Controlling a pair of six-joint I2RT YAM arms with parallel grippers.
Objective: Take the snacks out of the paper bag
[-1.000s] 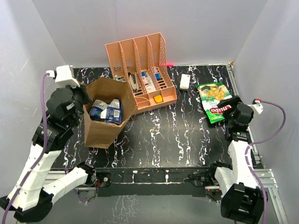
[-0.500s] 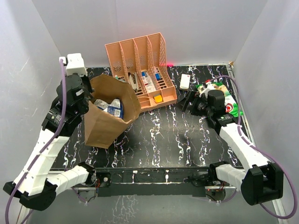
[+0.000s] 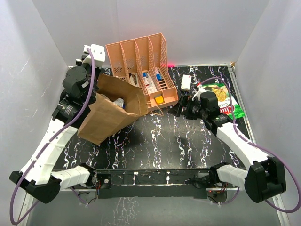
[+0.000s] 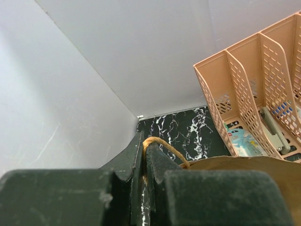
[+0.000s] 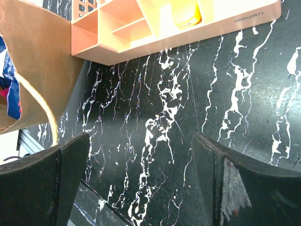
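The brown paper bag (image 3: 110, 113) stands tilted at the left of the table, its mouth turned up and to the right. A blue and white snack packet (image 3: 120, 102) shows inside the mouth. My left gripper (image 3: 95, 81) is shut on the bag's thin loop handle (image 4: 162, 145) at its upper rim. The larger green chip bag (image 3: 221, 94) lies on the table at the right, partly behind my right arm. My right gripper (image 3: 180, 109) hangs open and holds nothing, low over the table between the rack and the chip bag. In the right wrist view the bag (image 5: 37, 61) and a blue packet (image 5: 9, 80) lie at the left.
The orange-pink file rack (image 3: 141, 66) with small items stands just behind and right of the bag, its front tray (image 5: 155, 28) close to my right gripper. A small white box (image 3: 186, 83) lies beside it. Grey walls enclose the table on three sides.
My left arm has risen and moved back with the handle, tipping the bag toward the right. My right arm has swung from the chip bag leftward to the table's middle, jaws open.
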